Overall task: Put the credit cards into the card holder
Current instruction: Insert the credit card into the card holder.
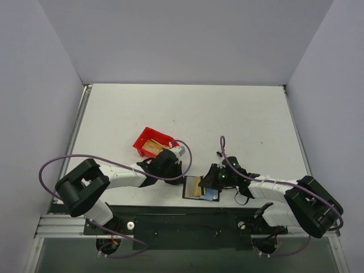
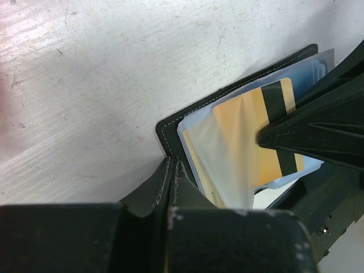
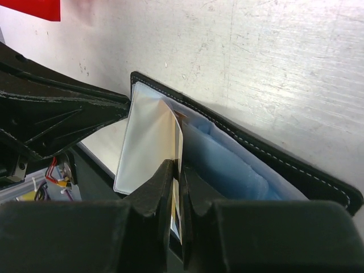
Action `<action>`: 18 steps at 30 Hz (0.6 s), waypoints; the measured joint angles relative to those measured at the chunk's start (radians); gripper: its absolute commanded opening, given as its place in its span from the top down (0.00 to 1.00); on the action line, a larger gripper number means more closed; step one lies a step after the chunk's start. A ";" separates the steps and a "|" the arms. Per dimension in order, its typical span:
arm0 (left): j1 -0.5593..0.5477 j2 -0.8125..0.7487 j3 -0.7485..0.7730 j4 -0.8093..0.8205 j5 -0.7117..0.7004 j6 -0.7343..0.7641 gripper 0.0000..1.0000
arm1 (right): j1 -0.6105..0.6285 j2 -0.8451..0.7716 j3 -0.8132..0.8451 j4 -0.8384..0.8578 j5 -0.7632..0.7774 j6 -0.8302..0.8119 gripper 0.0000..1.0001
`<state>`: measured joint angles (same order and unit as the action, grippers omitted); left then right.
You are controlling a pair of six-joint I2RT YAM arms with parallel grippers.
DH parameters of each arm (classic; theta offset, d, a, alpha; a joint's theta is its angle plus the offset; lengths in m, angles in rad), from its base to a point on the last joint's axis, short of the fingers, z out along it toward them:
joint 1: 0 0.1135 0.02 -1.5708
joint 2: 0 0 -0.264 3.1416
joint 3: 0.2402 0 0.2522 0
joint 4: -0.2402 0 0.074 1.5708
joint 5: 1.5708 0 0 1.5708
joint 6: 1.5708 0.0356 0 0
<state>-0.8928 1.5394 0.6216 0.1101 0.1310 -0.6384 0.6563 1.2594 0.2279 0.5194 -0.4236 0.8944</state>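
**Top external view: one card holder open, both tools clenched**

One card holder (image 1: pixel 186 187) lies open at the lower centre of the frame, by the bottom edge of the worktop (image 1: pixel 239 119). Two tools are on it. The left tool (image 2: pixel 172 179) is clenched on its black stitched rim. The right tool (image 3: pixel 177 179) is clenched on one gold credit card (image 2: pixel 250 128) with a dark stripe, half under a clear flap at the pale blue pockets. A second gold card (image 2: pixel 202 170) lies beneath. One red bin (image 1: pixel 143 138), up and to the left, holds at least one more card (image 1: pixel 151 148). The worktop is white and scuffed, and plain grey walls (image 1: pixel 187 40) close three sides.
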 measured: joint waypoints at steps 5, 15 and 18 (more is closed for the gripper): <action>0.000 0.000 0.000 0.000 -0.003 0.000 1.00 | 0.006 0.023 0.001 0.023 -0.010 0.000 0.84; -0.002 0.000 0.000 0.003 -0.001 0.000 1.00 | 0.041 -0.077 0.103 -0.299 0.058 -0.077 0.75; -0.002 0.000 0.000 0.003 0.001 0.000 1.00 | 0.045 -0.118 0.123 -0.410 0.098 -0.105 0.75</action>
<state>-0.8951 1.5394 0.6216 0.1127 0.1318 -0.6384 0.7013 1.1412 0.3511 0.1093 -0.3256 0.7895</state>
